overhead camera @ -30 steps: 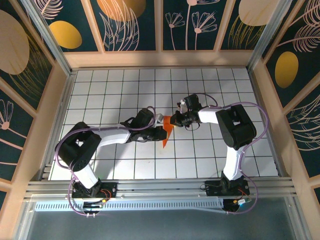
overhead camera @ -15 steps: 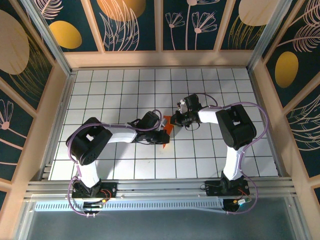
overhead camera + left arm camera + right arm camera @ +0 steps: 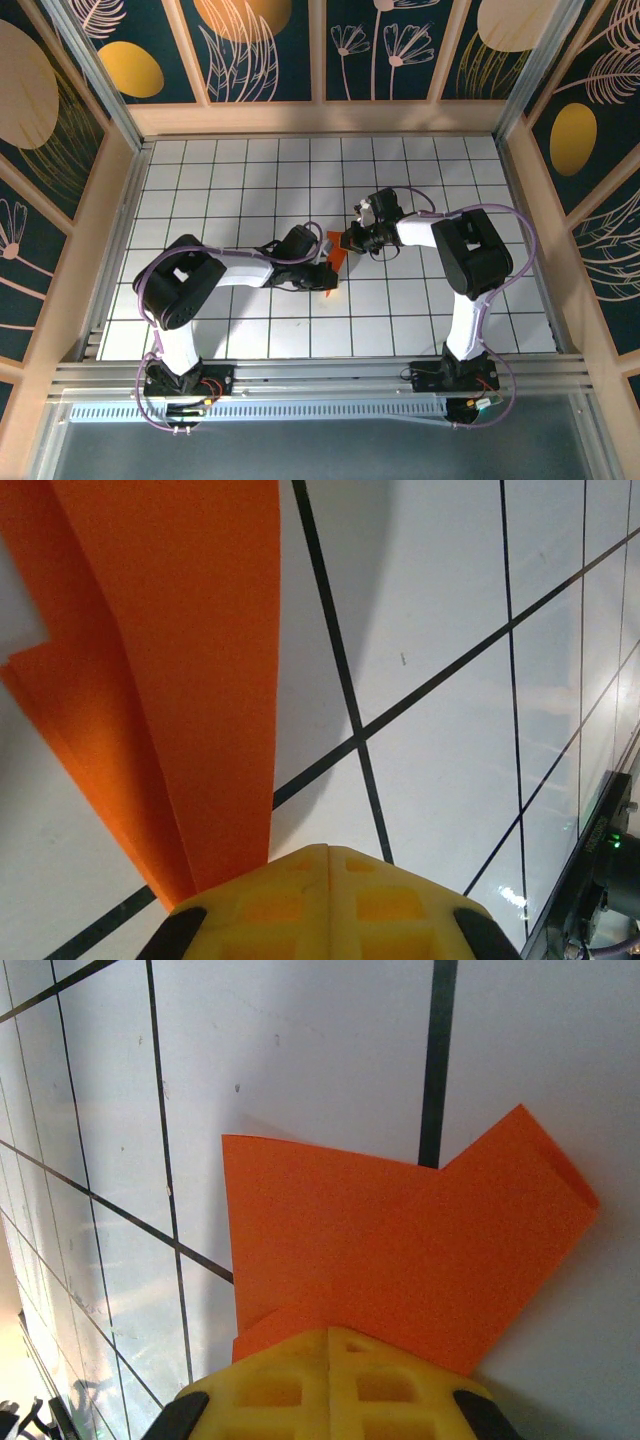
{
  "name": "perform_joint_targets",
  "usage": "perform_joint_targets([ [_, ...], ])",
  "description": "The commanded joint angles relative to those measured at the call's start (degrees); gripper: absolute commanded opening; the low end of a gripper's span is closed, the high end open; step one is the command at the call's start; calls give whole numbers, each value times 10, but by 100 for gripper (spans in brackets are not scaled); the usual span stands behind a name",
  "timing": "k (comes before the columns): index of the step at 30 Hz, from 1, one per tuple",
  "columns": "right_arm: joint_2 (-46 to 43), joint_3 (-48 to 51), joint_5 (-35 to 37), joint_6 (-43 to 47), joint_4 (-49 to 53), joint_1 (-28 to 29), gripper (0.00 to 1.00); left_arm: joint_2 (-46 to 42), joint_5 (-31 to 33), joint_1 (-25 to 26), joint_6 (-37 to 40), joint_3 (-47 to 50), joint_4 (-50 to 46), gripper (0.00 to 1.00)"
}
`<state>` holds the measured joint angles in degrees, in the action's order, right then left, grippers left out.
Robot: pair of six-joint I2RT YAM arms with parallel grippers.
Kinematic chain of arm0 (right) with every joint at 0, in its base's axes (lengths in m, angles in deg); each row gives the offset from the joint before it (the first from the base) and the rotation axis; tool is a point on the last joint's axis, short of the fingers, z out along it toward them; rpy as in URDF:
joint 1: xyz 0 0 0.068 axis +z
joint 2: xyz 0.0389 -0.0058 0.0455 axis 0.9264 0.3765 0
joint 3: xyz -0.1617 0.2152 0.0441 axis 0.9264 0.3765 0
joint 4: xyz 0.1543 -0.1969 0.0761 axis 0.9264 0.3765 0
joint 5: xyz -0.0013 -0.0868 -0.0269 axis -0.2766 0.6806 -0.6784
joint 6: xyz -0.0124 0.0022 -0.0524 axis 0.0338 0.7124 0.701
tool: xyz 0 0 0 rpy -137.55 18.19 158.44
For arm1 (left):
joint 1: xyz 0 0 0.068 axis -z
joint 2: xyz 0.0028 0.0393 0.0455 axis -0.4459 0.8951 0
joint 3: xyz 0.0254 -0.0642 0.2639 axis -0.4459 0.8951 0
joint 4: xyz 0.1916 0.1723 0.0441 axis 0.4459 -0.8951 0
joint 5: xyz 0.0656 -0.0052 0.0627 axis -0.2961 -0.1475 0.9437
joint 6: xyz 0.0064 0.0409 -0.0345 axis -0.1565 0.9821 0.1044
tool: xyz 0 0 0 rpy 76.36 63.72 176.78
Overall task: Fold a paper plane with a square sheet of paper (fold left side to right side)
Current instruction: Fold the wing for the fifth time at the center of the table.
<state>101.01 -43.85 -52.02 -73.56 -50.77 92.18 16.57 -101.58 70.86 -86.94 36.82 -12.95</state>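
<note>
**Left claw and right claw both clenched over the orange paper at mid-table**

In the left wrist view, the left claw sits at 6 o'clock. Its yellow fingers are pressed together with the seam between them closed. The narrow end of the orange paper disappears under the fingertips on the 7 o'clock side. From there it widens toward 11 and 12 o'clock in stacked layers, with a stepped edge at 9 o'clock. Whether the paper is pinched or only pressed flat cannot be told.

In the right wrist view, the right claw is also clamped shut at 6 o'clock, finger against finger. The orange paper spreads out from beneath it. It has a straight edge toward 9 o'clock, a notch near 1 o'clock where a black grid line meets it, and a folded corner pointing to 3 o'clock.

From above, both arm bases stand on the metal rail at 6 o'clock. The left arm reaches in from 8 o'clock and the right arm from 3 o'clock. Their tips lie just beside each other at the centre of the white gridded table. The paper lies between and under them, and a small point of it pokes out toward 6 o'clock beside the left claw. Patterned dark panels close off the far side at 12 o'clock.
</note>
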Motion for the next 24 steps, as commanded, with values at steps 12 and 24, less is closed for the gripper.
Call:
perform_joint_targets([
  [12,35,10,65,9,54,-9,0,6,-11,17,-19,26,19,0],
  [24,34,8,69,11,60,-10,0,-15,0,22,-23,59,14,0],
])
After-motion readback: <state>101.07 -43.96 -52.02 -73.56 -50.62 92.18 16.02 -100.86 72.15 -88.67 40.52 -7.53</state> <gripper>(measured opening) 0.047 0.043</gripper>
